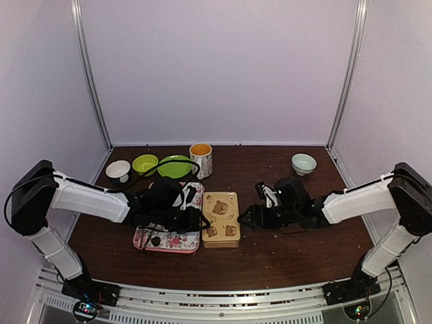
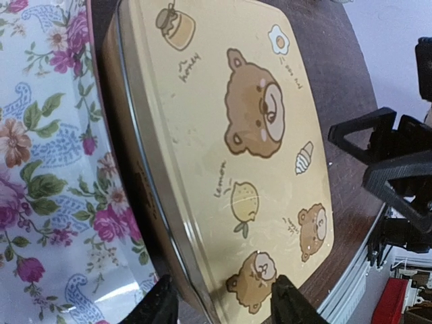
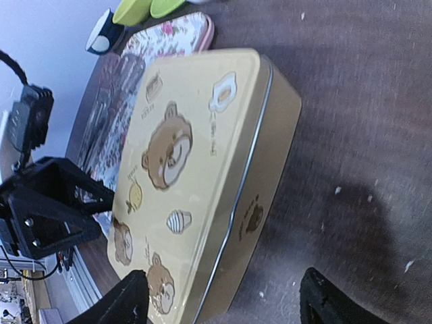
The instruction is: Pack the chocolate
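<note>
The dark brown wooden table point(image 1: 283, 260) carries everything, and two white arms extend from either side toward its middle. Only the top view takes in the whole flat rectangular tray with a pink rim and flowered lining point(image 1: 179, 243). It lies just left of the tan rectangular tin with bear pictures point(image 1: 221, 217), and the left wrist view shows the tray's rim tight beside the tin's wall. The left gripper point(image 1: 200, 220) sits at the tin's left edge and the right gripper point(image 1: 244, 217) is just off its right edge. Each wrist view shows its own fingers spread wide with nothing held, an edge of the tin lid between them, and the other gripper across the lid. The chocolate point(image 1: 156, 240), a tiny dark lump, lies on the tray's near end and is seen in the top view alone.
</note>
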You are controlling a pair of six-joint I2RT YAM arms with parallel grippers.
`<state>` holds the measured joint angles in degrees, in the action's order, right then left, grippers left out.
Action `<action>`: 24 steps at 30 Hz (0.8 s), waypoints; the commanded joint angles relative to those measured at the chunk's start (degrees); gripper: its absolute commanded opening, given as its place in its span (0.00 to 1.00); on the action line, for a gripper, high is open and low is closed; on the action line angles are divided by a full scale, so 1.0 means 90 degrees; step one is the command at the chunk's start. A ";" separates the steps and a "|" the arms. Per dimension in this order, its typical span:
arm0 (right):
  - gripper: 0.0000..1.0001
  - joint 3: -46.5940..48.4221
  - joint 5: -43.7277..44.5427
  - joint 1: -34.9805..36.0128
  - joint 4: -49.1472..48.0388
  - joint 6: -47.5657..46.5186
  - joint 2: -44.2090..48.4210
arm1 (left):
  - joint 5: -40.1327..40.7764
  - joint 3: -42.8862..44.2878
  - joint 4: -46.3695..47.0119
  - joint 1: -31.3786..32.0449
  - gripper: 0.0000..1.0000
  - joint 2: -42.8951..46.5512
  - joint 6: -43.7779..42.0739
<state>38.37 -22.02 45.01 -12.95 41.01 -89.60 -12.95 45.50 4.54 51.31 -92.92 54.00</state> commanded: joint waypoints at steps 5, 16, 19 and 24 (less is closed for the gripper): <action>0.79 0.1131 -0.0276 -0.0705 0.0508 -0.1004 -0.0380 | 0.0170 0.0367 -0.0287 -0.0401 0.55 0.0168 -0.0481; 0.77 0.2658 -0.1519 -0.1157 0.0180 -0.1456 -0.2116 | -0.0291 0.0915 -0.0221 -0.0798 0.63 -0.0288 -0.0937; 0.76 0.2924 -0.1755 -0.1194 0.0027 -0.1495 -0.2522 | -0.0453 0.0957 -0.0015 -0.0919 0.61 -0.0491 -0.0915; 0.76 0.3252 -0.2146 -0.1250 -0.0211 -0.1459 -0.2982 | -0.0848 0.1142 0.0220 -0.1106 0.54 -0.0865 -0.0930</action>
<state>65.04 -36.62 34.30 -11.79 28.62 -114.30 -17.02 53.25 3.14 42.85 -98.39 46.89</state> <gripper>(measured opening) 0.765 0.556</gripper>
